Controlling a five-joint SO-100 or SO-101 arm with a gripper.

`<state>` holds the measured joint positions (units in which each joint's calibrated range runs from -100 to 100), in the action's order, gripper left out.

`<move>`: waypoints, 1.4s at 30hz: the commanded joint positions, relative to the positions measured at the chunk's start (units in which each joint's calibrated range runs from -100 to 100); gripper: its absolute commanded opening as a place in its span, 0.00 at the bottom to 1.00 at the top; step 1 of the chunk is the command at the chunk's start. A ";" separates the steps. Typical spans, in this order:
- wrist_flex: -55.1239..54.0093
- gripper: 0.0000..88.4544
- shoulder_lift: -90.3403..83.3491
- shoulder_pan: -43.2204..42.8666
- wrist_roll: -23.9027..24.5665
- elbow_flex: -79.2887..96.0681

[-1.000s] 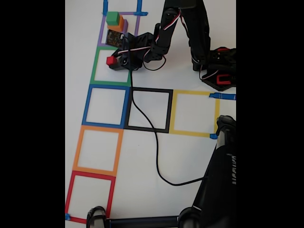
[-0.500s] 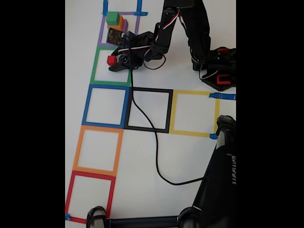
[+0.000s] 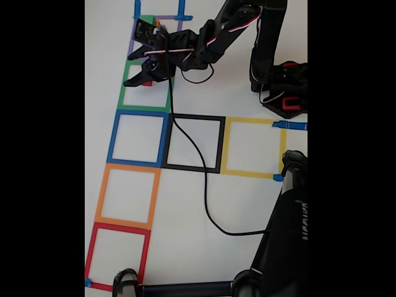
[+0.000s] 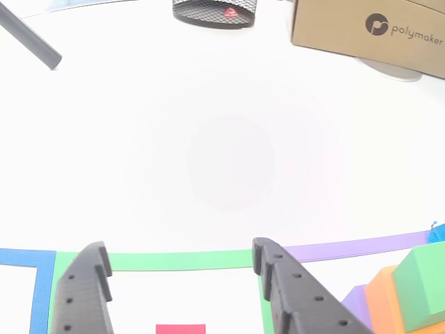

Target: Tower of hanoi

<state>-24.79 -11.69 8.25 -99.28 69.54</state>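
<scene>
Fixed view, from above: I am watching the black two-finger gripper (image 3: 137,75) hanging over the green tape square outline (image 3: 146,86) on the white table (image 3: 185,204), with its 2 fingers spread apart and nothing between them. A sliver of the small red cube (image 3: 147,83) is showing just beneath the jaws, inside that green outline. Beyond it, in the purple tape square outline (image 3: 167,18), the arm is covering most of the stack, and only a corner of the green cube (image 3: 147,19) is showing.

Other view, riding at the gripper: the 2 dark perforated fingers (image 4: 87,292) are standing wide open, and the red cube (image 4: 180,328) is lying on the table between them at the bottom edge, touching neither. At lower right the green cube (image 4: 421,289) is sitting on the orange cube (image 4: 386,306), which is sitting on the purple cube (image 4: 358,303), just beside the right finger. A brown cardboard box printed "polymaker" (image 4: 368,28) is standing at the far edge.
</scene>
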 commanded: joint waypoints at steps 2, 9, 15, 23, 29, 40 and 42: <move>12.64 0.07 -12.01 0.95 -0.72 -3.00; 25.84 0.01 -24.60 3.16 -0.72 -1.82; 59.44 0.01 -38.81 9.49 -0.72 -14.36; 91.43 0.01 -34.94 18.88 -0.72 -46.27; 106.41 0.01 -25.41 26.94 -0.72 -68.82; 106.57 0.03 -21.61 29.91 -0.72 -67.00; 103.25 0.09 -21.53 29.81 -0.72 -63.82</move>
<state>83.07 -33.22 38.33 -100.00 3.23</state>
